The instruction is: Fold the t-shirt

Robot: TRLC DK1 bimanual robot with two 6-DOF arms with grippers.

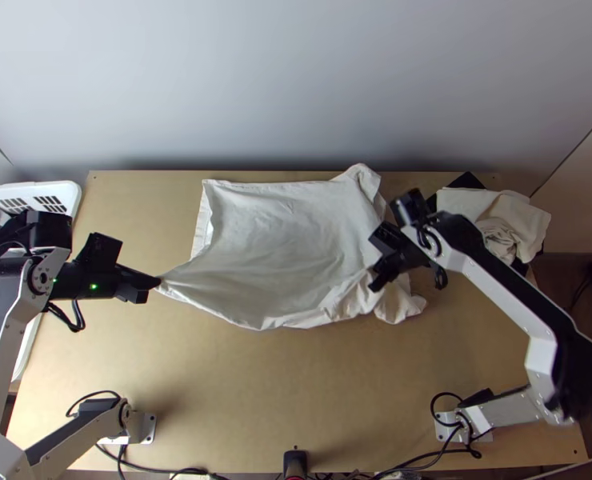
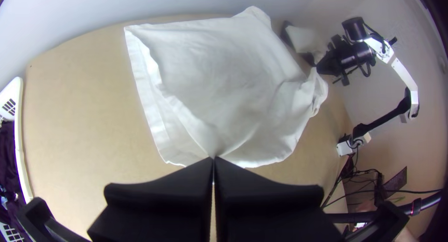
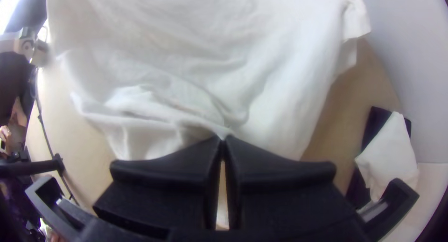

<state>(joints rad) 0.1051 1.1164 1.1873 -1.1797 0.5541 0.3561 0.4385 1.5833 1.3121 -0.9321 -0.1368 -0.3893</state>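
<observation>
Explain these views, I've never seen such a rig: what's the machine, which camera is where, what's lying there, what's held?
Two robot arms with white and black links stand at a light wooden table. The top view looks steeply down from a fixed camera over the near edge; the wrist views come from a camera on each arm's wrist. On the table is an off-white cloth t-shirt, mostly spread, bunched at its near right. The left arm's flat black fingers pinch its near left part; the right arm's fingers pinch the bunched part. Far right: another off-white cloth. Left edge: a white plastic basket.
</observation>
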